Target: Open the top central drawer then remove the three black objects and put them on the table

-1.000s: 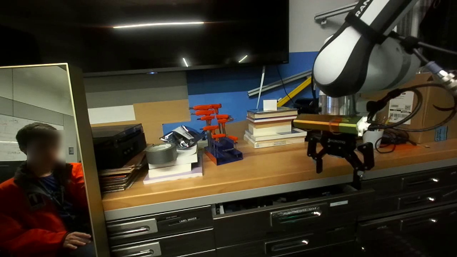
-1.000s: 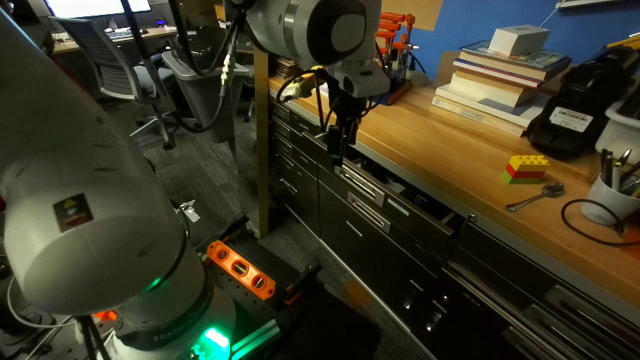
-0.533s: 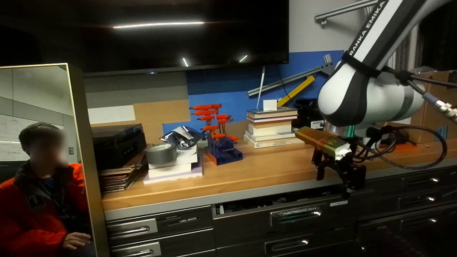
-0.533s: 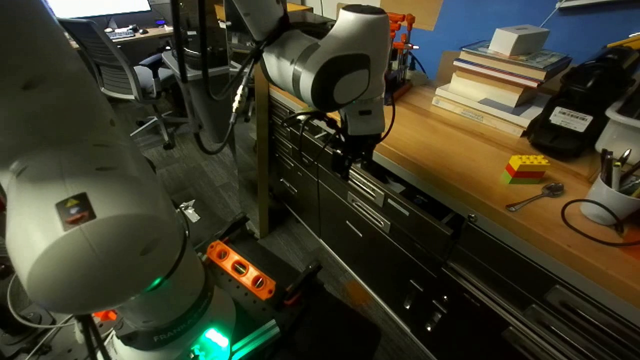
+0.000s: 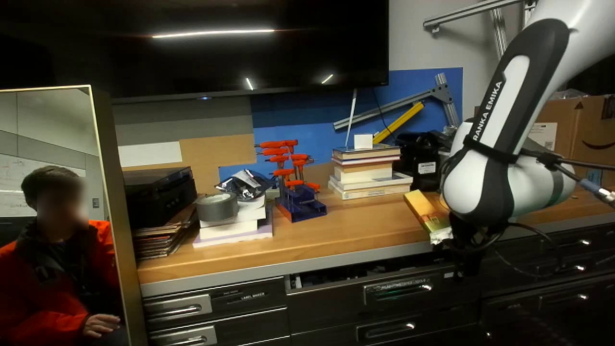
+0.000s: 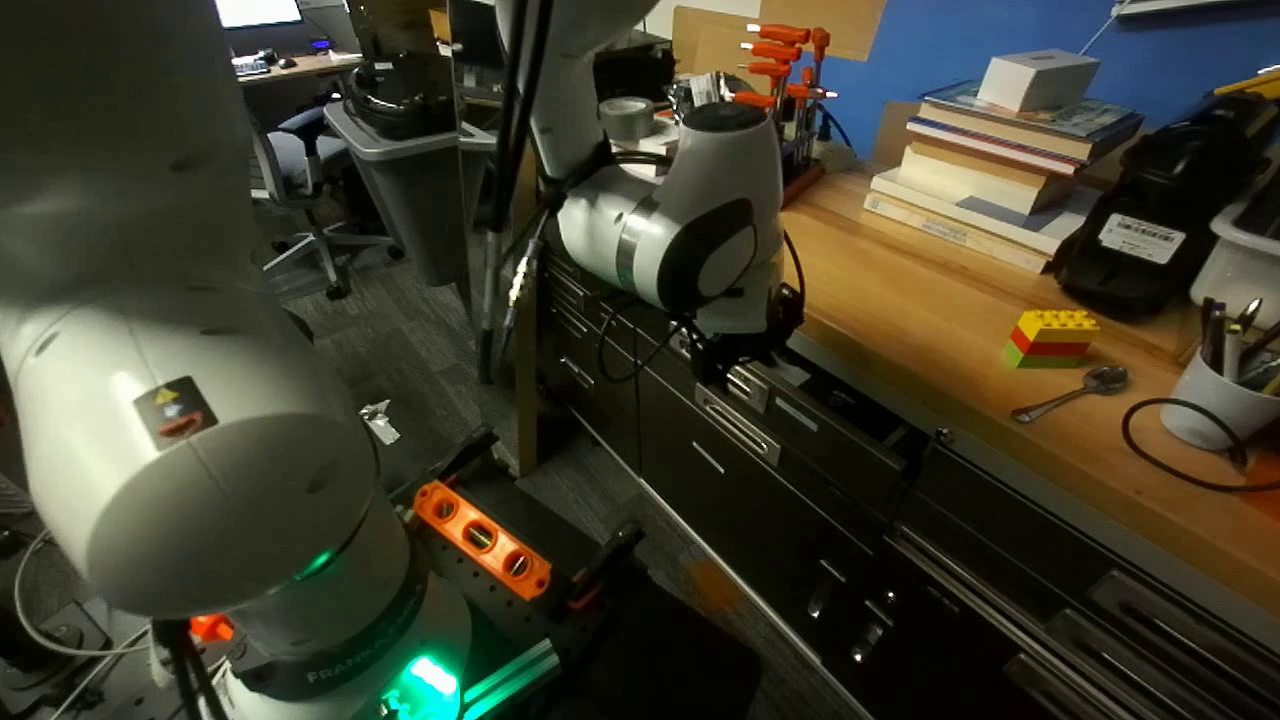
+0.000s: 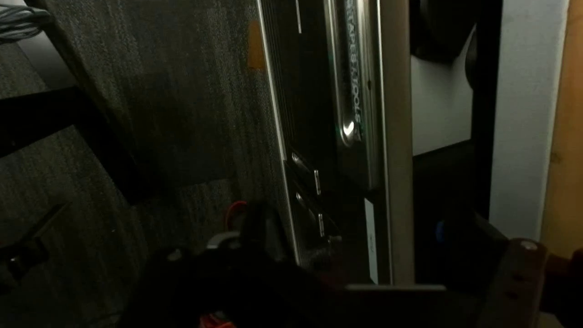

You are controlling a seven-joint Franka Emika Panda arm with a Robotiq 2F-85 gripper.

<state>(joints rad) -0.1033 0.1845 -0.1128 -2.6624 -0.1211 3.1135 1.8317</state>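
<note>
Wide, shallow dark grey metal drawer [image 5: 331, 299] sits partly pulled out at lower centre in an exterior view, directly below the light brown wooden workbench top [image 5: 365, 226]. Black two-fingered gripper [image 6: 722, 360] hangs by the drawer front, near the long metal handle strip [image 5: 399, 290]; contact cannot be told. Wrist view (very dark, read with caution): fingers look spread well apart, nothing seen in their hold. Key relation: brownish-grey metal lip [image 7: 397, 150] of the drawer runs top to bottom, right of centre, across the fingers' spread, with the narrow opening along its right side. Judgement: next move needs either a grip on that lip to pull, or a shift rightward in that frame to reach in. Three black objects not identified; a dark rounded shape [image 7: 442, 34] at upper right, beside a white sheet [image 7: 442, 105] inside, may be one.
</note>
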